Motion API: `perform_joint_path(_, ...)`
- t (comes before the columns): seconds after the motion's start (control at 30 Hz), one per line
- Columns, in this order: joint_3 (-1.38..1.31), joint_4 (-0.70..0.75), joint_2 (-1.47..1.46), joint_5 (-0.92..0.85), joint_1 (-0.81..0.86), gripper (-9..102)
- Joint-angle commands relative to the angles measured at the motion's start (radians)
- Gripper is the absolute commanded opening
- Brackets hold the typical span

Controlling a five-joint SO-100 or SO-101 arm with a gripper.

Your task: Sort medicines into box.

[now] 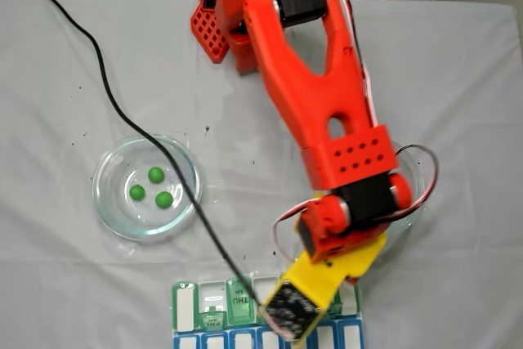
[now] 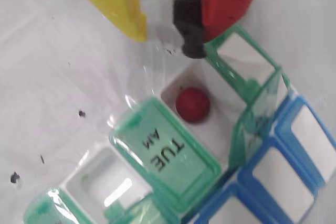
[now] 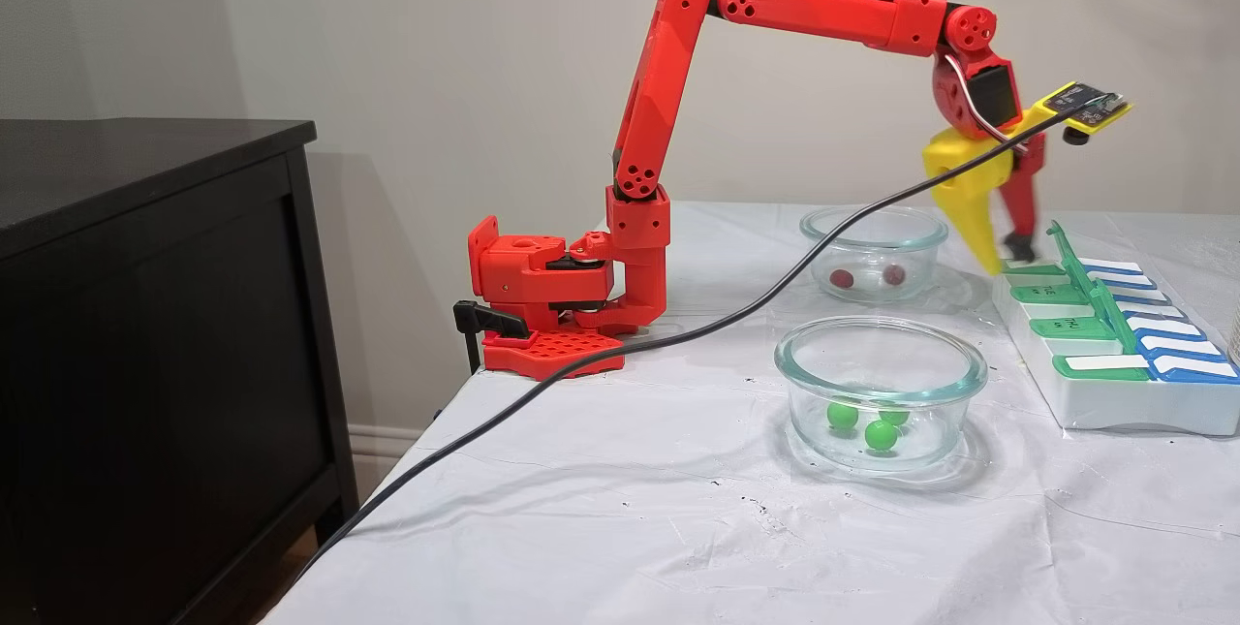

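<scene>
Looking down in a fixed view, the green and blue plastic pill box [image 1: 245, 304] sits at the bottom edge, and three small green balls [image 1: 152, 187] lie in a round glass dish [image 1: 110, 202] up and left of it. In the wrist view, one shiny red ball [image 2: 192, 104] rests in an open pocket beside the TUE lid, and the gripper [image 2: 165, 32] hangs open and empty just above. In another fixed view, two red balls [image 3: 867, 275] wait in the far glass bowl [image 3: 823, 228] beside the box. I think it should lift straight up, so it does not bump the lids.
</scene>
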Motion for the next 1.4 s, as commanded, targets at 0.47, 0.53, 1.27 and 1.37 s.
perform_joint_path(0.47,0.034,0.204,0.213,-0.031,-0.285,12)
perform_joint_path(0.53,0.075,0.192,0.213,-0.025,-0.301,12)
perform_joint_path(1.27,0.187,0.202,0.167,0.008,-0.276,21)
perform_joint_path(1.37,0.215,0.172,0.166,0.014,-0.281,21)
